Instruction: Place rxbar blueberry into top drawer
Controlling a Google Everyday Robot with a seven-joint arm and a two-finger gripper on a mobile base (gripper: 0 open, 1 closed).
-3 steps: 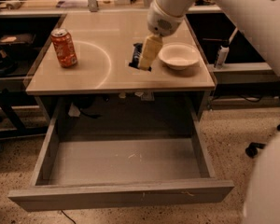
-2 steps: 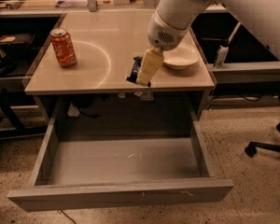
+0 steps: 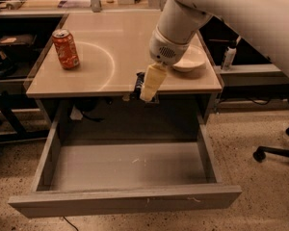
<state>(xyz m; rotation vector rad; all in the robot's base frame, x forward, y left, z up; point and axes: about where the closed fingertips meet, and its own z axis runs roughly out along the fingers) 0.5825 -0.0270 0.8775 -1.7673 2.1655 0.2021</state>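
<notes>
The rxbar blueberry (image 3: 139, 83) is a dark navy bar held in my gripper (image 3: 145, 89). Only its left edge shows beside the pale finger (image 3: 151, 82). The gripper is shut on the bar and hangs at the table's front edge, above the back of the top drawer (image 3: 130, 165). The drawer is pulled wide open below the table, grey, with a flat bare bottom. My white arm comes in from the upper right.
An orange soda can (image 3: 66, 48) stands at the left of the tan table (image 3: 101, 57). A white bowl (image 3: 190, 60) sits at the table's right, partly behind my arm. A white bottle (image 3: 228, 55) stands on a shelf to the right. An office chair base (image 3: 279, 150) is on the floor at right.
My gripper has moved with the bar from over the table's middle, beside the bowl, toward the front edge and lower, over the open drawer.
</notes>
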